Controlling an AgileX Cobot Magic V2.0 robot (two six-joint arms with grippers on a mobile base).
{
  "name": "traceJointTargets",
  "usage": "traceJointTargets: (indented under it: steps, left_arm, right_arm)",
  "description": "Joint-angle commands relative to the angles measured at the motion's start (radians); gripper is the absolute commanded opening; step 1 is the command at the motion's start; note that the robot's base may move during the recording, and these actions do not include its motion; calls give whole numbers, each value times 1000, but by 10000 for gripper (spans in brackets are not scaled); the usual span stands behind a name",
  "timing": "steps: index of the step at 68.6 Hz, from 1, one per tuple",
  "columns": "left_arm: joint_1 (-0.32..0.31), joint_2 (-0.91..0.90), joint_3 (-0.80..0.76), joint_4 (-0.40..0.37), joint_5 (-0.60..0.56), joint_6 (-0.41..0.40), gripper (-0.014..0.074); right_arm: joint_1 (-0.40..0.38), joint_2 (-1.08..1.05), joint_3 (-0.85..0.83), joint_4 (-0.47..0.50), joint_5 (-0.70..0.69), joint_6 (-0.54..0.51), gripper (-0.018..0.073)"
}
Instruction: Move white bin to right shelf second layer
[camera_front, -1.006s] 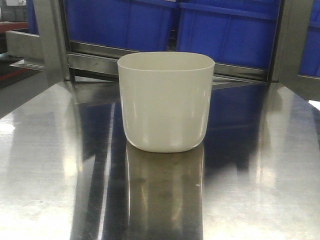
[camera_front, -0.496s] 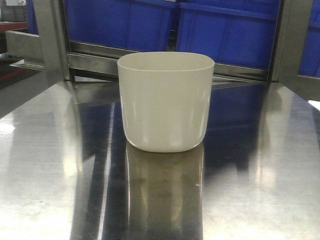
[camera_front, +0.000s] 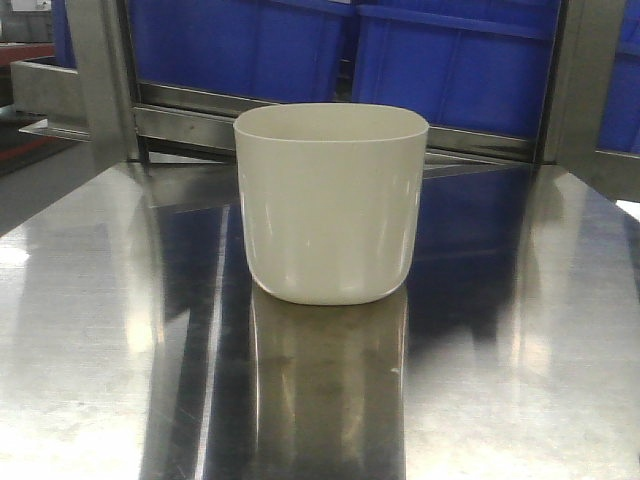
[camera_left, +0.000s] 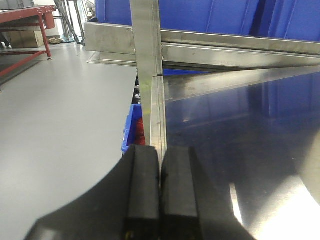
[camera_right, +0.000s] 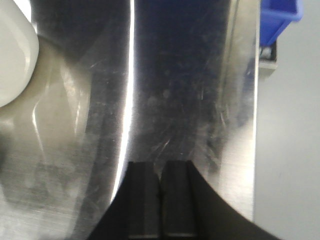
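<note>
**White bin** (camera_front: 330, 200): cream-white glossy plastic tub with a rounded-square mouth and smooth walls tapering to a rounded base. It stands upright on the shiny steel desk (camera_front: 520, 390), about mid-width, and is mirrored in the top. Blue crates (camera_front: 450, 60) sit on a steel rack behind it.

**Front view:** the only view that gives the whole bin and its mouth.

**Left wrist view:** left gripper (camera_left: 160, 200), jaws pressed together with nothing between, in line with the desk's left edge. This view shows the steel post (camera_left: 147, 50) at that edge, the grey floor (camera_left: 60, 125) and a red-framed bench (camera_left: 25, 17) far off.

**Right wrist view:** right gripper (camera_right: 161, 200), jaws likewise closed and empty, above the desk near its right edge. One rounded corner of the bin shows at upper left — well apart from the jaws — with its pale reflection below.
</note>
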Motion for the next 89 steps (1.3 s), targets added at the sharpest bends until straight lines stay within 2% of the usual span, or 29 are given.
traceJointTargets:
  steps: [1,7,12,22,29,41,55,68,89]
  left_arm:
    - [-5,-14,37,0,-88,-5,85]
    - [-5,-14,37,0,-88,-5,85]
    - [-5,-14,37,0,-88,-5,85]
    - [-3,-14,37,0,-88,-5,85]
    - [-3,-14,37,0,-88,-5,85]
    - [-3,-14,37,0,-88,-5,85]
    - [-3,-14,37,0,-88,-5,85]
    - [-3,-14,37,0,-88,-5,85]
    - [-3,-14,37,0,-88,-5,85]
  right_arm:
    - [19,65,-108,-20,-3,24,25]
    - [61,141,-188,-105,26,137,50]
    - [101,208,-251,-193,52,250,135]
    - [203,328,-413,-313,152,486,384]
    - [296,410,-540,-375,250,592,429]
    - [404,559,-779,-373,458,647,428]
    - [480,707,-993,-373,569,671,428]
    - [522,798,-1108,-373,586,673,428]
    - [523,909,-1124,-372,536,682,428]
